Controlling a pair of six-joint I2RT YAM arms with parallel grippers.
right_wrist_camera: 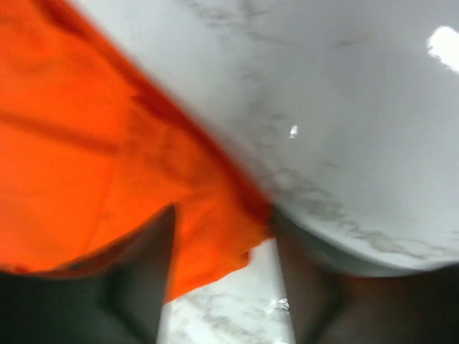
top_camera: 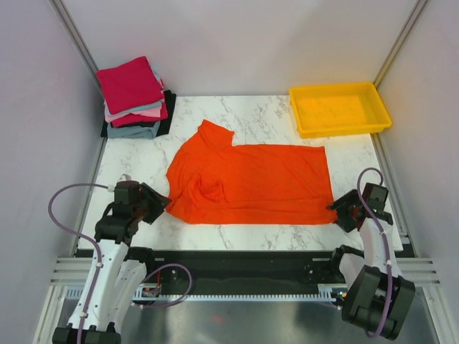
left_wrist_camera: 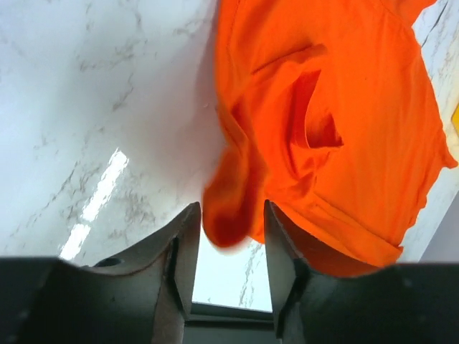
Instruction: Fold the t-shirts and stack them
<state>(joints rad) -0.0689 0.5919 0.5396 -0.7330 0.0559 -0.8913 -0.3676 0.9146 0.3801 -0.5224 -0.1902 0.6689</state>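
The bright orange-red t-shirt (top_camera: 251,183) lies spread on the marble table (top_camera: 265,115), with a rumpled sleeve on its left side. My left gripper (top_camera: 161,203) is at its near-left corner. In the left wrist view it (left_wrist_camera: 231,215) is open, with a fold of the orange cloth (left_wrist_camera: 229,218) bulging between the fingertips. My right gripper (top_camera: 337,209) is at the near-right corner. In the blurred right wrist view it (right_wrist_camera: 224,215) is open, with the shirt's corner (right_wrist_camera: 208,244) lying between the fingers. Folded crimson, pink, grey-blue and black t-shirts (top_camera: 133,97) are stacked at the back left.
A yellow plastic tray (top_camera: 297,107) stands at the back right corner. Grey walls close in the table on the left, back and right. A black rail (top_camera: 237,261) runs along the near edge between the arm bases.
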